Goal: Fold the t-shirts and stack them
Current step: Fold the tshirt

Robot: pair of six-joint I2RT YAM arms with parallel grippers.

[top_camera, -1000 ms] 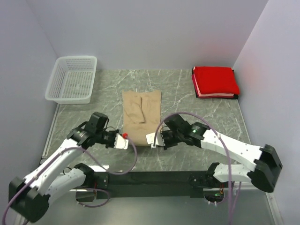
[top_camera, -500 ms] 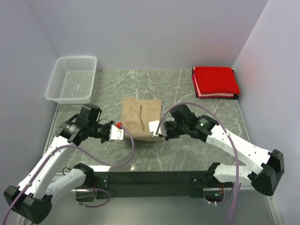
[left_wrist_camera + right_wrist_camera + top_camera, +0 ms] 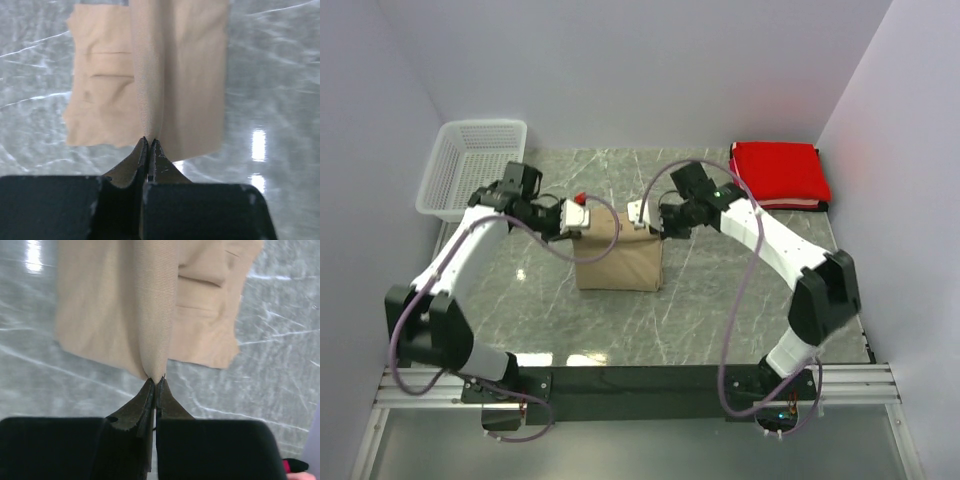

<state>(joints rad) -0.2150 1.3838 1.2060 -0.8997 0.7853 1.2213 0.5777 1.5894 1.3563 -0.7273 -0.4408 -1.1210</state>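
Grey-green marble-look tabletop (image 3: pixel 520 300) w/ plain white walls round it. Hard-to-see stuff first: from the top cam both arms' fingertips are buried under their own white housings, so the grip itself doesn't show there. The far edge of the tan cloth t-shirt (image 3: pixel 618 265) shows between them. Bright red cloth t-shirt (image 3: pixel 778 170) sits folded flat in the far right corner. It has a dark + white strip along its near edge, can't tell what that is. White plastic mesh basket (image 3: pixel 475 170) is far left, well apart from both shirts.

Tan one is mid-table. Left gripper (image 3: pixel 578 215) and right gripper (image 3: pixel 640 213) have a raised ridge across its middle, one near each end, so that ridge runs left-right and the cloth falls away on both sides. Looks near square from above, so the long axis is a toss-up tbh.

Wrist cams fill the gap. Left gripper (image 3: pixel 150 145) is pinched tight on a ridge of the tan cloth t-shirt (image 3: pixel 190 75), and the right gripper (image 3: pixel 156 382) does the same on its side, jaws together w/ cloth between. They also show a lower layer w/ sleeve folds, which the top cam doesn't.
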